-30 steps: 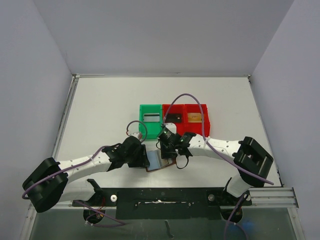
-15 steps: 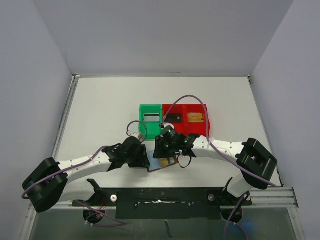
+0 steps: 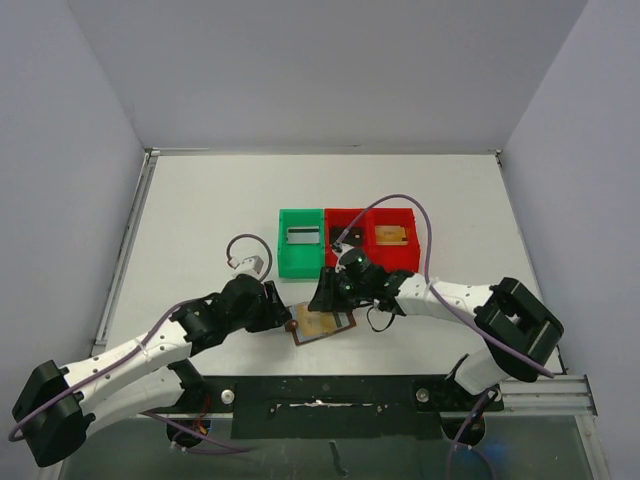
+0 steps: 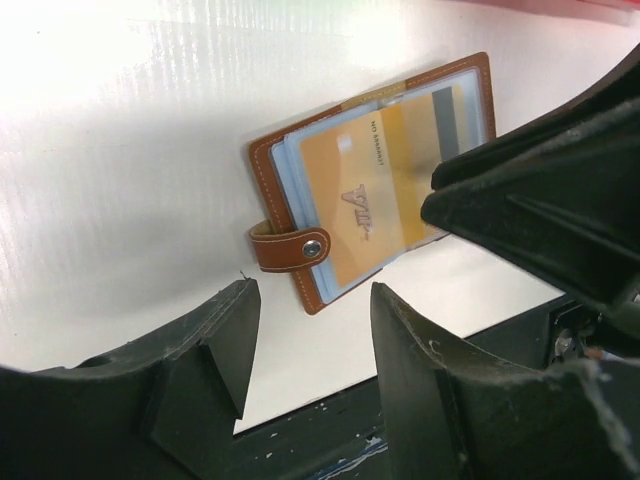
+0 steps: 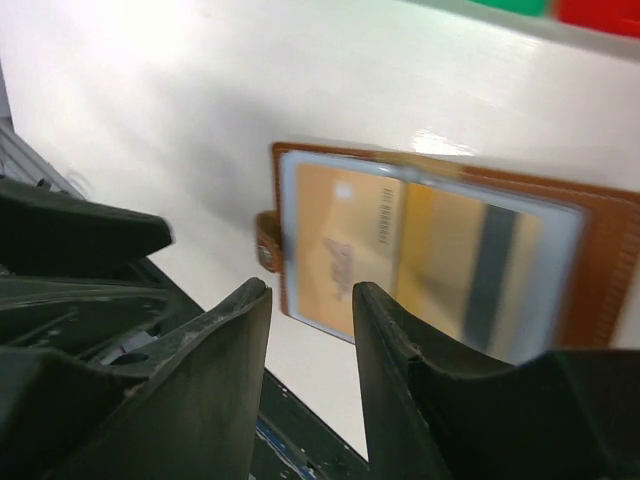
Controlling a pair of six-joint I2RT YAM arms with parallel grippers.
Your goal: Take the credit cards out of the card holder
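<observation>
The card holder (image 3: 322, 325) lies open on the white table, a brown leather wallet with a snap strap (image 4: 290, 247). Its clear sleeves show two orange-yellow credit cards (image 4: 385, 175), also seen in the right wrist view (image 5: 400, 250). My left gripper (image 3: 277, 313) is open and empty, just left of the wallet; in its own view the gripper (image 4: 312, 300) sits short of the strap. My right gripper (image 3: 330, 292) is open and empty, just above the wallet's far edge; in its own view the gripper (image 5: 312, 290) hangs over the strap-side edge.
A green bin (image 3: 301, 256) and two red bins (image 3: 372, 260) stand in a row behind the wallet. The green one holds a grey card (image 3: 302, 236), the red ones a dark item (image 3: 348, 237) and an orange card (image 3: 392, 236). The black base rail (image 3: 330, 395) runs along the near edge.
My left arm has lifted, its gripper off the wallet. The right gripper has shifted slightly away. The wallet now shows orange cards where a pale blue panel showed.
</observation>
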